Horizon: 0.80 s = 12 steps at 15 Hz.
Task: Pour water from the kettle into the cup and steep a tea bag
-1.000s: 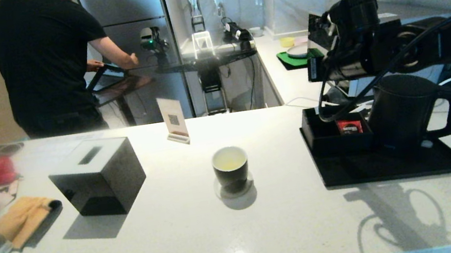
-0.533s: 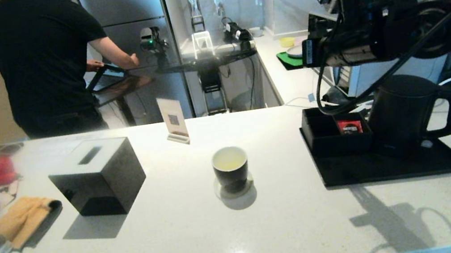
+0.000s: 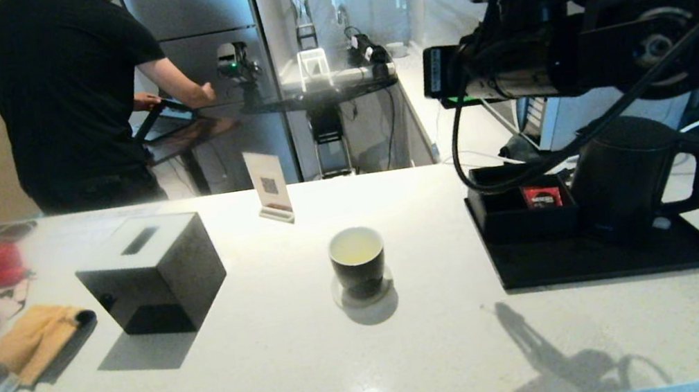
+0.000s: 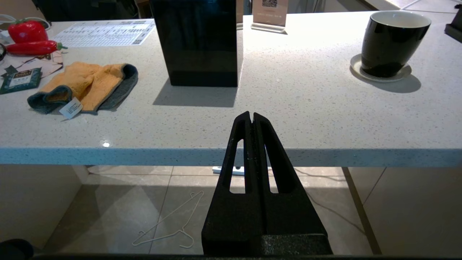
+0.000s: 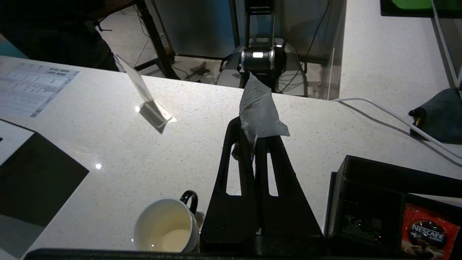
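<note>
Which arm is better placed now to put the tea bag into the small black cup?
The right. Its gripper already pinches the pale grey tea bag high to the right of the cup. The left gripper is shut, empty, at the counter edge.

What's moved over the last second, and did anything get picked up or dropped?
The right end effector has risen from over the black tray and swung toward the cup, shut on the tea bag. Cup, kettle, red packet and the parked left end effector stayed put.
</note>
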{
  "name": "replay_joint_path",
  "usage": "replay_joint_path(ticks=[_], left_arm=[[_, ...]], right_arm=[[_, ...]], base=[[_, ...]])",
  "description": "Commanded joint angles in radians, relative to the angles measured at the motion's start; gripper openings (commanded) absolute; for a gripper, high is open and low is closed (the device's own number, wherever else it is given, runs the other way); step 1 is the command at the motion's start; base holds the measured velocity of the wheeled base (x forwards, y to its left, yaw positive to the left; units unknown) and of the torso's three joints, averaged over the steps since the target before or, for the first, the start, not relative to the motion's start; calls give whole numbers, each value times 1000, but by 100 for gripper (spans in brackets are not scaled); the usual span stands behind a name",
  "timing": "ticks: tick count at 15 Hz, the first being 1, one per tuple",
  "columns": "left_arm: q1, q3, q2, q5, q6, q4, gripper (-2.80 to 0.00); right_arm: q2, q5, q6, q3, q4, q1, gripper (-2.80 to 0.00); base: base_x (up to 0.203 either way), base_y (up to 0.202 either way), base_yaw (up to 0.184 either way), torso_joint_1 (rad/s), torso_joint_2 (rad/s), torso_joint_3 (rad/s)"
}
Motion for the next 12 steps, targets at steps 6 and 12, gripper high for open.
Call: replay_joint_path(ticks=[6, 12], left_arm=[[0, 0, 0, 0, 1, 0, -280], [0, 0, 0, 0, 1, 0, -280]], right_arm=[[-1, 3, -42, -1, -53, 41, -280], [-5, 1, -47, -10, -56, 96, -280]], base=[[0, 0, 0, 0, 0, 0], [0, 0, 0, 0, 0, 0]])
